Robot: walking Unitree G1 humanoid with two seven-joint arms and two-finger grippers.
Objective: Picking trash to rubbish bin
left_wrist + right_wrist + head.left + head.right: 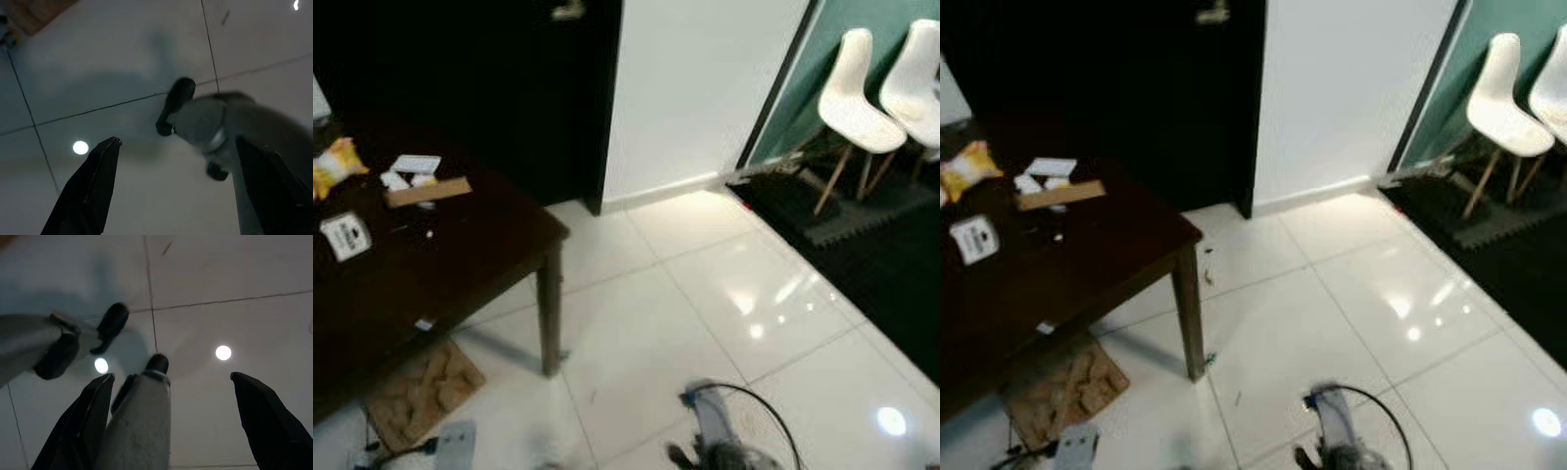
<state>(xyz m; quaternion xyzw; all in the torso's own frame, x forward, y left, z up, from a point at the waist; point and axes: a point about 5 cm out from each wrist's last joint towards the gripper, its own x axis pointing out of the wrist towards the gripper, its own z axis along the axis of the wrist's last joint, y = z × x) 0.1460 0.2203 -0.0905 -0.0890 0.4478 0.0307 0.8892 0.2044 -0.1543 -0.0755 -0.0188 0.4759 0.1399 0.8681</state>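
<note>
Trash lies on a dark wooden table (pixel 494 250) at my left: a yellow snack packet (pixel 335 164), white paper scraps (pixel 412 169), a brown cardboard strip (pixel 428 191) and a white printed card (pixel 345 236). My left gripper (pixel 177 143) hangs open above white floor tiles with nothing between its fingers. My right gripper (pixel 172 378) also hangs open over the tiles, holding nothing. Blurred grey parts of my own body cross both wrist views. The lower ends of my arms show blurred at the bottom of the eye views, the left arm (pixel 456 446) and the right arm (pixel 713 436).
A brown patterned mat lies on the floor under the table, beside its leg (pixel 549 313). Glossy white tiles (pixel 705 294) spread ahead. Two white chairs (pixel 857 98) stand on a black mat (pixel 862 211) at the far right, past a white wall panel (pixel 695 88).
</note>
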